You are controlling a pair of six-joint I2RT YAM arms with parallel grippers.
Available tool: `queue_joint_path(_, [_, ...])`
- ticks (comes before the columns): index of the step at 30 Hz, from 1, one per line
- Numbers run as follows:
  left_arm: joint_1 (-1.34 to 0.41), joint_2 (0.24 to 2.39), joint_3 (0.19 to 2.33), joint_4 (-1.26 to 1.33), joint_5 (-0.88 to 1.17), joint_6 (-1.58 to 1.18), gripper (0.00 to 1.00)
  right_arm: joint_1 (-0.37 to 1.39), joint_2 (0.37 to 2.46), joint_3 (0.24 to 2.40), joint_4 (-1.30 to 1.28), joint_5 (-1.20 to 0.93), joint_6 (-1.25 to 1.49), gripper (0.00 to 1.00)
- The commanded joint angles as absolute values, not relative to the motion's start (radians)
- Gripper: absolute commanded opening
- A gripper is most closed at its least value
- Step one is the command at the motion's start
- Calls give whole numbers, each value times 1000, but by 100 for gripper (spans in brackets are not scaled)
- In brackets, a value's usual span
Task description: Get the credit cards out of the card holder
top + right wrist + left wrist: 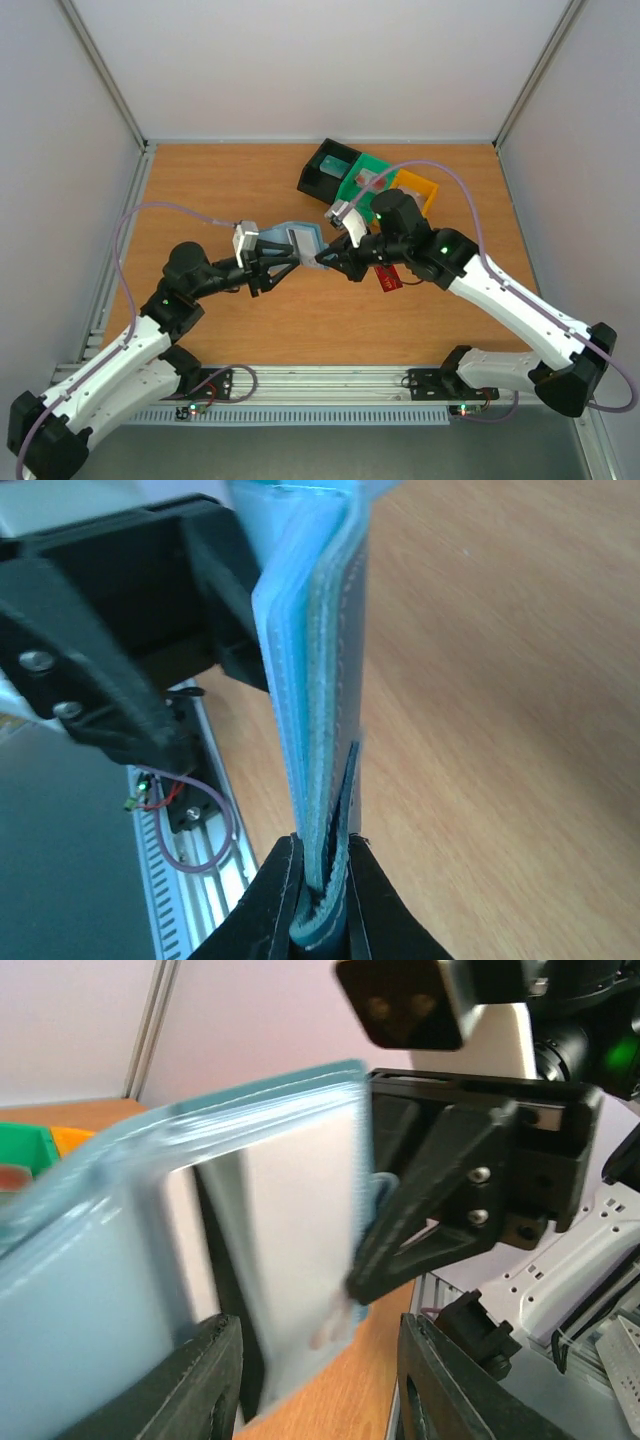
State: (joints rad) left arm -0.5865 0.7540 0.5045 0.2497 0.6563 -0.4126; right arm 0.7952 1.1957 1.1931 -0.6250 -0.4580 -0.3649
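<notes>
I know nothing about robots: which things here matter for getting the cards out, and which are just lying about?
Part of the job:
- light blue soft card holder, pinched by the right gripper
- dark red plastic card, lying on the wooden table

Just lying about:
- black plastic bin
- green plastic bin
- orange plastic bin

From where I stand, the wooden table (pixel 220 190) carries three plastic bins side by side near its far edge: a black bin (pixel 322 172), a green bin (pixel 358 188) and an orange bin (pixel 420 188). A dark red card (pixel 388 278) lies flat, right of the middle.
</notes>
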Motion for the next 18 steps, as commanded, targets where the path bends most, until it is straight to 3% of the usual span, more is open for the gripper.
queue_joint_path(1, [-570, 726, 500, 266, 648, -422, 43, 795, 1134, 1196, -568, -601, -471, 1])
queue_joint_path(18, [-561, 718, 506, 364, 745, -379, 46, 793, 1147, 1226, -583, -802, -535, 1])
